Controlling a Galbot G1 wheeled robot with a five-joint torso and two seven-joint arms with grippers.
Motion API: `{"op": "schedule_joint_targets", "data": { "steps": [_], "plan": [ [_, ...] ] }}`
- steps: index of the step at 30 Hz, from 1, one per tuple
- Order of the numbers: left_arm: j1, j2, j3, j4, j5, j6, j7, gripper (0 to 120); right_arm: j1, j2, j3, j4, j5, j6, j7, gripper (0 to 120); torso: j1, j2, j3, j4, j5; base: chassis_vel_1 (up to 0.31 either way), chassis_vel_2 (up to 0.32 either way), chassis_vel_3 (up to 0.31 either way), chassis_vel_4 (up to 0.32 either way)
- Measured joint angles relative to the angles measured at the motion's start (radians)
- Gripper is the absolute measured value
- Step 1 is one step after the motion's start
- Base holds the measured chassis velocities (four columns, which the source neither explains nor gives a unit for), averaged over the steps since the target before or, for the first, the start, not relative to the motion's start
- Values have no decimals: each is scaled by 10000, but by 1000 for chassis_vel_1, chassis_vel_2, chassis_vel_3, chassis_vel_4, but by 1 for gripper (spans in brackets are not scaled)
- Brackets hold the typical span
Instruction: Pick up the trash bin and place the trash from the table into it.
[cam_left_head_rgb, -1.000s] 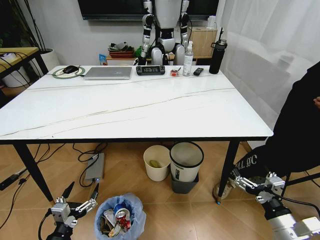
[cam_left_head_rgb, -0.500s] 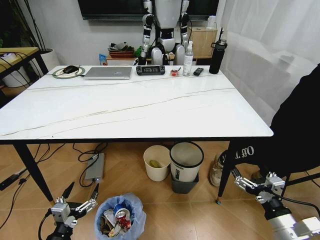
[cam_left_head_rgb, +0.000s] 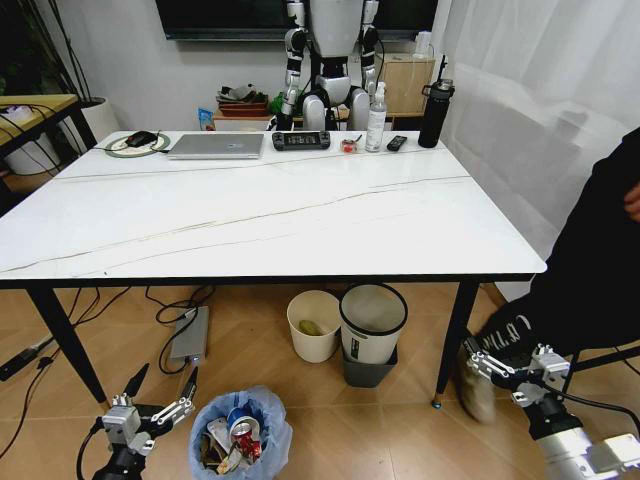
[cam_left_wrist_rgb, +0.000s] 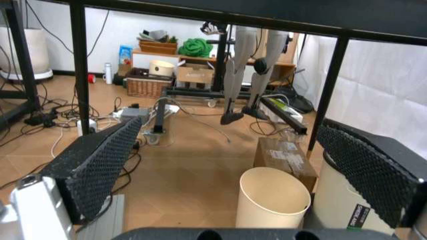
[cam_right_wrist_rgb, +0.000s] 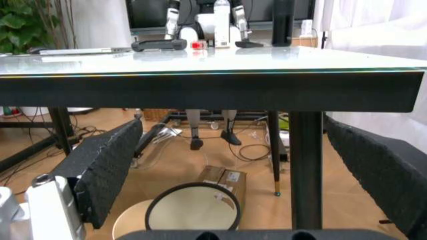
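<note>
One blue-bagged trash bin (cam_left_head_rgb: 240, 436) brims with crushed litter (cam_left_head_rgb: 232, 440).

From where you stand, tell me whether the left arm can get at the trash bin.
Probably yes. The left end effector hangs open low over the floor, right beside the trash bin, with bare floor between them. The table stands farther off and above, clear of that path.

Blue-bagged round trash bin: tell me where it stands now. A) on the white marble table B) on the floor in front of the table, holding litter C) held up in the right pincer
B: the blue-bagged round trash bin stands on the floor beside the open left pincer, with a red can and scraps inside.
</note>
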Motion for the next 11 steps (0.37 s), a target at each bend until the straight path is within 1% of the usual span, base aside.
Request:
{"op": "schedule_joint_targets", "data": {
  "steps": [11],
  "plan": [
    [0, 0, 0, 0, 0, 0, 0, 100, 0, 0, 0, 0, 0, 0, 0, 100, 0, 0, 0, 0, 0, 0, 0, 0, 0]
  ]
}}
